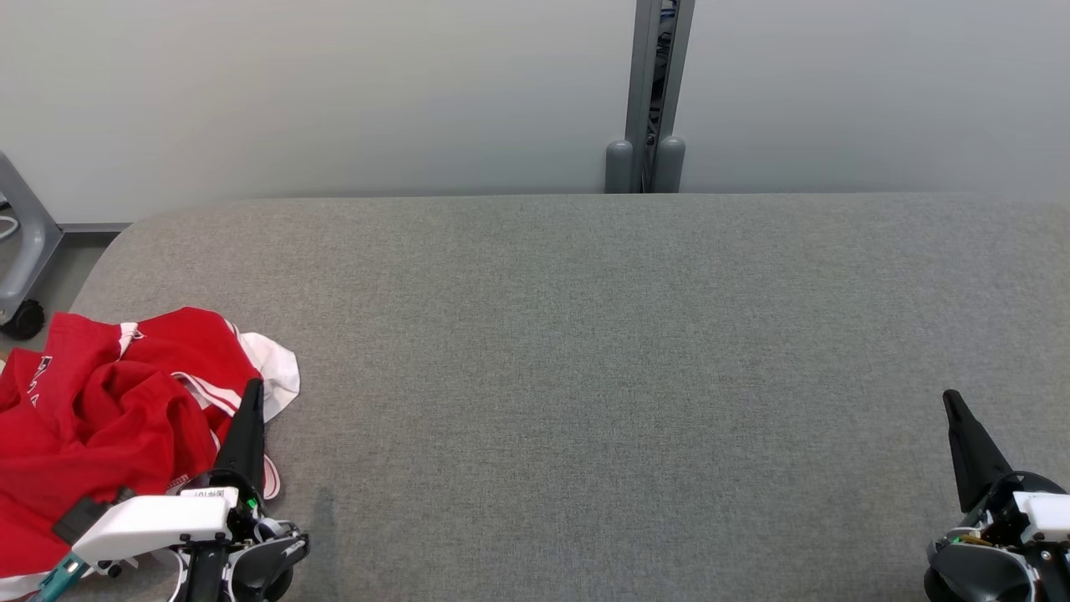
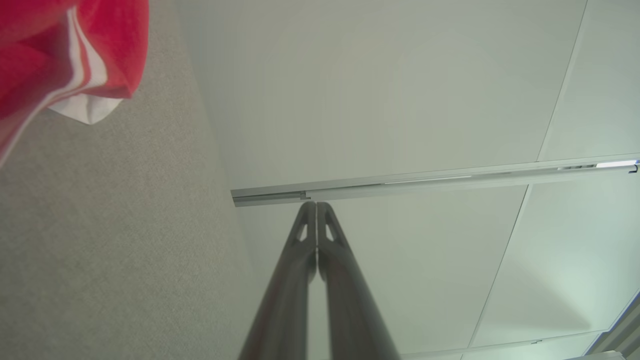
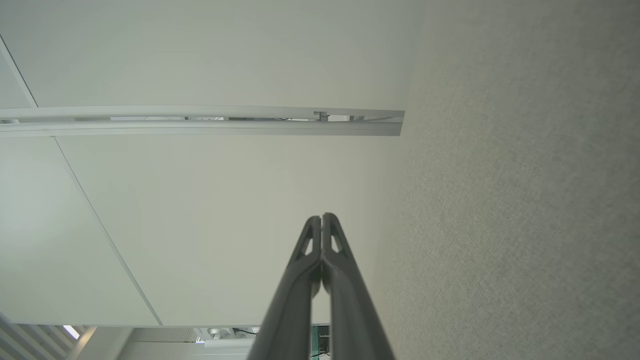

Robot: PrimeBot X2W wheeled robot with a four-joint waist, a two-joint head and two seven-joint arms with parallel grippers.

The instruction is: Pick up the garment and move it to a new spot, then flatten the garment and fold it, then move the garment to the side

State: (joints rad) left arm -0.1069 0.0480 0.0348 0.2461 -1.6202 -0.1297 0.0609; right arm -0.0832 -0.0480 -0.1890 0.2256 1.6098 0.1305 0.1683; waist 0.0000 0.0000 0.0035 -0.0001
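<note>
The garment [image 1: 109,410], red with white trim and stripes, lies crumpled at the front left corner of the grey padded table [image 1: 585,351]. My left gripper [image 1: 253,386] is shut and empty, its fingers pointing up just right of the heap and overlapping its white edge in the head view. In the left wrist view the garment [image 2: 70,55] fills the upper left corner, well apart from the closed left gripper [image 2: 316,204]. My right gripper [image 1: 950,396] stands shut and empty at the front right, far from the garment; its closed tip [image 3: 322,217] shows in the right wrist view.
A pale wall with a grey metal post [image 1: 656,92] runs behind the table's far edge. A grey frame on a black wheel [image 1: 21,276] stands on the floor beyond the table's left end. Bare table surface stretches from the garment to the right gripper.
</note>
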